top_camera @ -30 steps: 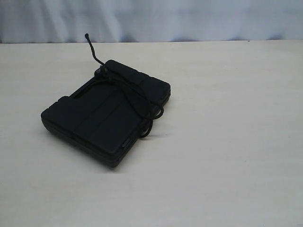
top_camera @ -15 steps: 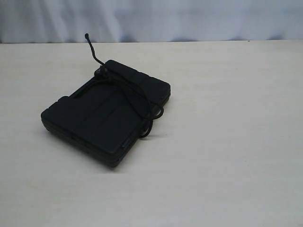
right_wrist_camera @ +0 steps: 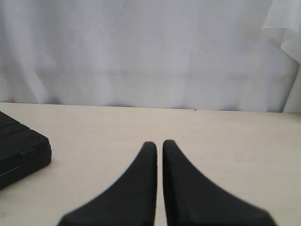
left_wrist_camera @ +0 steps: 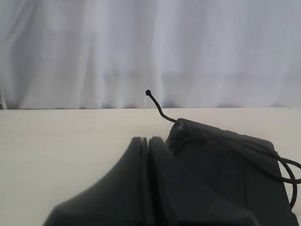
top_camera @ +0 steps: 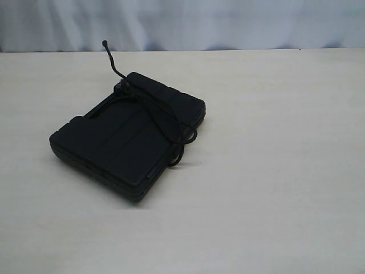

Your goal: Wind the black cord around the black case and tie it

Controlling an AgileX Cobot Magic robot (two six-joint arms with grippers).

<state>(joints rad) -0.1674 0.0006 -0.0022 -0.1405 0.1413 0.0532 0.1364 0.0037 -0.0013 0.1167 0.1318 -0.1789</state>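
Left gripper (left_wrist_camera: pixel 148 140): jaws pressed together, nothing between them. The case (left_wrist_camera: pixel 225 165) lies beyond its tips.

Right gripper (right_wrist_camera: pixel 159 143): jaws clenched to a hairline slit, empty, over bare table (top_camera: pixel 274 171). One case corner shows off to the side.

Case: flat on the table, left of the middle, turned at an angle to the table's edges.

Cord (top_camera: pixel 165 117): runs across the lid from the case's far corner to its right edge, where a loop hangs onto the table. One cord end sticks up at the far corner.

Curtain (top_camera: pixel 228 23) hangs behind the table's far edge.
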